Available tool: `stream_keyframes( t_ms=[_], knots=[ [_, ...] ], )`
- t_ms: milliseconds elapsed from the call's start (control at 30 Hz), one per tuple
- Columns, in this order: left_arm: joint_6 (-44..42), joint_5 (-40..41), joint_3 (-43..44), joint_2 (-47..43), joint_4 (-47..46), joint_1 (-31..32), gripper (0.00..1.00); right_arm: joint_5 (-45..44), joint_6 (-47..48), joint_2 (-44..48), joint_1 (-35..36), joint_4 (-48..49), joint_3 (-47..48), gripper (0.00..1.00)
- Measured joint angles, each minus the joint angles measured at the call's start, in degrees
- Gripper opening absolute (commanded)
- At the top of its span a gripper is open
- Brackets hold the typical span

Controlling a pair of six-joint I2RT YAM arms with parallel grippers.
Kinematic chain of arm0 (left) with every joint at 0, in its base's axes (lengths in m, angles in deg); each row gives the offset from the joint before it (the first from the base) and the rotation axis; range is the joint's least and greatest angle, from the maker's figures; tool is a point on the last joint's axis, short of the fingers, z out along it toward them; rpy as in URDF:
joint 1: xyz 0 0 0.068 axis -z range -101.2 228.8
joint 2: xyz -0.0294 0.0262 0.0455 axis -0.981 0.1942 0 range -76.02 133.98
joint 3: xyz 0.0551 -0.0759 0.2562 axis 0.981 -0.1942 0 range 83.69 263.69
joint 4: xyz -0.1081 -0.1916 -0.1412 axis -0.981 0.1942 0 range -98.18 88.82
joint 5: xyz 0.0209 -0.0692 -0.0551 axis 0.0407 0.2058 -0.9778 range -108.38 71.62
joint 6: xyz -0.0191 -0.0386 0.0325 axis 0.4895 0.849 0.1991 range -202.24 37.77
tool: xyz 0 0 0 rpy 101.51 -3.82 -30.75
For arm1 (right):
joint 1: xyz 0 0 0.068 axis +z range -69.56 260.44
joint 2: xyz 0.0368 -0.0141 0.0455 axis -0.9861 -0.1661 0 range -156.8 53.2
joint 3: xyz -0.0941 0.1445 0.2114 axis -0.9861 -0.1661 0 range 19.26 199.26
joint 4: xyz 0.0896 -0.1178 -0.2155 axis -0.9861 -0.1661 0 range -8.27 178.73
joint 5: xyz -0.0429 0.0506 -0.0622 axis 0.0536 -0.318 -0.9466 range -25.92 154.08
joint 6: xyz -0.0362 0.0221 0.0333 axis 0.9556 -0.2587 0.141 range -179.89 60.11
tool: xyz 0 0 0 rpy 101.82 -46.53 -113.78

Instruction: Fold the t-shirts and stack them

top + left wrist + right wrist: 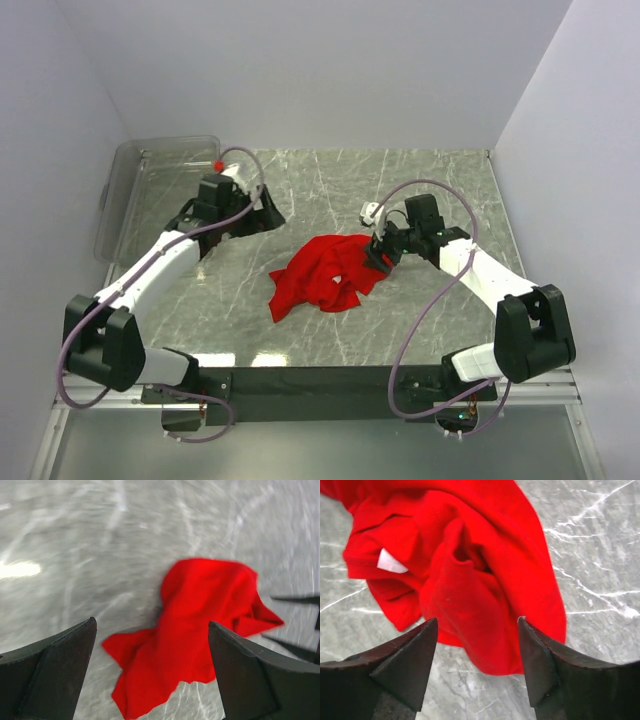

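- The bright red short-sleeved cloth t-shirt (325, 275) (200, 630) (485, 570) lies crumpled in a loose heap near the middle of the grey marble-patterned bench (330, 190), not folded.
- A small white neck label (390, 561) shows among the shirt's folds in the right wrist view, on the side away from the raised ridge of cloth.
- The right gripper (378, 255) (476, 621) is down at the t-shirt's right edge. Its jaws stand apart with that raised ridge of red cloth between them, and I cannot tell whether the fingers press on the cloth.
- The left gripper (262, 215) (151, 623) hangs over bare bench just up and to the left of the t-shirt, close to its edge. Its jaws are spread wide and hold nothing, and the shirt shows ahead between its fingers.
- A clear plastic rectangular bin (150, 190) sits well to the left of the t-shirt, at the bench's far-left edge, beyond the left arm.
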Motion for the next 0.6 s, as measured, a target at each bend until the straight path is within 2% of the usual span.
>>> stream_keyframes(
  t_ms=[100,133,200,233,267,300,433,600],
  knots=[
    [-2.6,-1.1,1.8,2.3,-1.2,3.3,0.98,-0.9,-1.3,-0.1,0.5,1.7,-0.2,0.48],
    [-3.3,-1.2,2.2,3.0,-1.7,4.2,0.98,-1.0,-1.9,-0.1,0.7,2.0,-0.2,0.36],
    [-4.0,-1.2,2.8,4.2,-2.5,5.8,0.98,-1.1,-3.1,-0.7,0.8,2.6,0.2,0.24],
    [-4.2,-1.2,2.8,4.6,-2.9,6.3,0.98,-1.1,-3.7,-1.0,0.8,2.6,0.5,0.09],
    [-4.4,-1.1,2.8,5.0,-3.2,6.8,0.98,-1.1,-4.0,-1.6,0.8,2.6,1.1,0.03],
    [-4.5,-1.0,2.8,5.3,-3.2,7.2,0.98,-1.1,-4.5,-2.0,0.8,2.5,1.8,0.00],
    [-4.5,-0.4,2.5,5.2,-3.7,7.7,0.99,-0.9,-6.5,-2.7,0.8,1.3,5.8,0.00],
    [-4.9,1.6,0.3,3.0,-4.3,7.6,0.99,-0.9,-11.5,-3.2,0.6,1.6,16.2,0.00]
  ],
)
